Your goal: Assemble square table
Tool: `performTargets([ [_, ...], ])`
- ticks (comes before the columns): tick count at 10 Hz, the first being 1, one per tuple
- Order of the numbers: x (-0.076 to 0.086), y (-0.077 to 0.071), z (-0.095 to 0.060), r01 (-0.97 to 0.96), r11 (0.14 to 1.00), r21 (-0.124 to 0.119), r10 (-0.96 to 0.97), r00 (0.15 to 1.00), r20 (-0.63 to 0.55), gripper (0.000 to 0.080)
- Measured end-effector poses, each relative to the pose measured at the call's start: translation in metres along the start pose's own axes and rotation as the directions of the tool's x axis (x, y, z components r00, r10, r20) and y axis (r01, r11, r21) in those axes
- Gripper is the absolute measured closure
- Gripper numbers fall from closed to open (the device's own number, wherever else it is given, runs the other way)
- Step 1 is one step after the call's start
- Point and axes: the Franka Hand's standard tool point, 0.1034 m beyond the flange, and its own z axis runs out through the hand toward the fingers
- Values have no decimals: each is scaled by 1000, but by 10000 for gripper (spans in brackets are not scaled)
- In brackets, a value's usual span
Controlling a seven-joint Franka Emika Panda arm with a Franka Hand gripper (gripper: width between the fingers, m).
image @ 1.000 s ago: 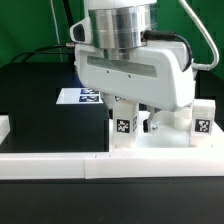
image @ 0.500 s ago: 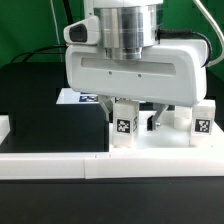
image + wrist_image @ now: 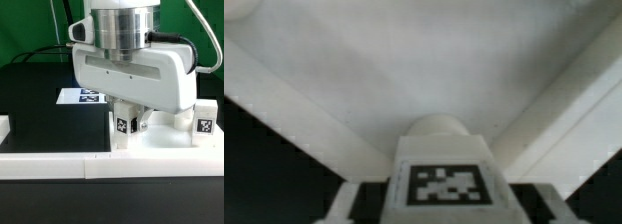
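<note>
The square table's white slab [image 3: 165, 150] lies at the exterior view's lower right, and it fills the wrist view [image 3: 420, 60] with its raised rim running along both sides. A small white tagged leg [image 3: 125, 127] stands upright at the slab's near left corner. My gripper [image 3: 128, 120] comes down over it from above and is shut on it. In the wrist view the leg [image 3: 445, 165] sits between my two fingers [image 3: 352, 203], with its tag facing the camera. A second tagged leg [image 3: 204, 122] stands upright at the slab's right side.
The marker board [image 3: 80, 97] lies on the black table behind the slab, on the exterior view's left. A long white border rail [image 3: 50, 160] runs along the front, with a short white block [image 3: 4, 127] at the far left. Black cables hang behind the arm.
My hand has turned about its vertical axis, one way and then back, while staying over the same leg. The leg has turned and the slab has shifted slightly right.
</note>
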Motion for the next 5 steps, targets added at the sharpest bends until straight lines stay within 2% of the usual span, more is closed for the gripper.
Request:
performTargets([
  [1, 0, 0, 0, -65, 998, 0, 65, 998, 0, 525],
  [3, 1, -3, 0, -333, 943, 4, 333, 943, -5, 525],
  [4, 1, -3, 0, -456, 890, 16, 456, 890, 5, 525],
  [5, 2, -4, 1, -613, 789, 37, 612, 790, 28, 525],
])
